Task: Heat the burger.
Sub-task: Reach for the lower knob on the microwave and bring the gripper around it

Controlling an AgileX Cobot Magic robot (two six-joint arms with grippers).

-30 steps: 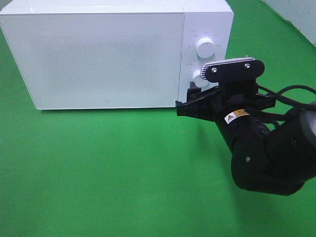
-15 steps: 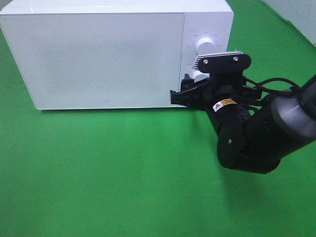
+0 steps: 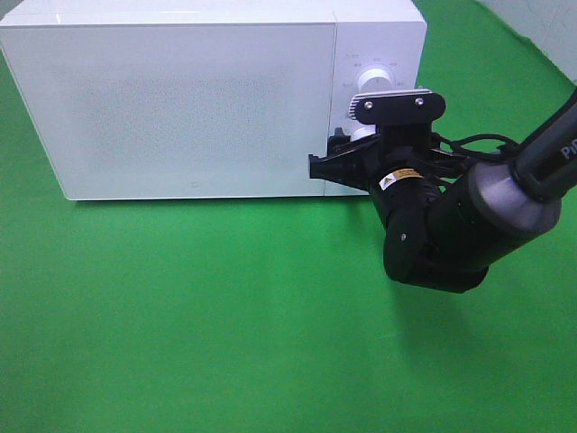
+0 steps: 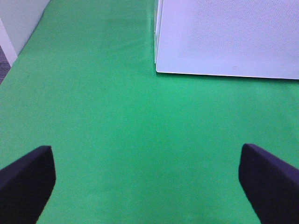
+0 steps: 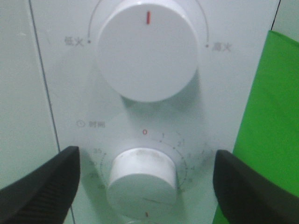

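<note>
Cloth (image 3: 225,343) of plain green lies nearest us, and the left gripper (image 4: 148,184) hangs over it with its jaws wide apart, holding nothing. The burger shows in no view. The door (image 3: 180,108) of the microwave (image 3: 383,36) is shut and its frosted panel hides the inside, so we judge the burger is in there, with loading done and the dial-setting left. Further on, the right gripper (image 5: 147,186) stands at the control panel, its jaws spread wide on either side of the timer knob (image 5: 142,179), gripping nothing; we cannot tell whether either finger touches it. Beyond sits the power knob (image 5: 147,49), its red mark midway between the two labels. We reckon closing on the timer knob and turning it comes next.
</note>
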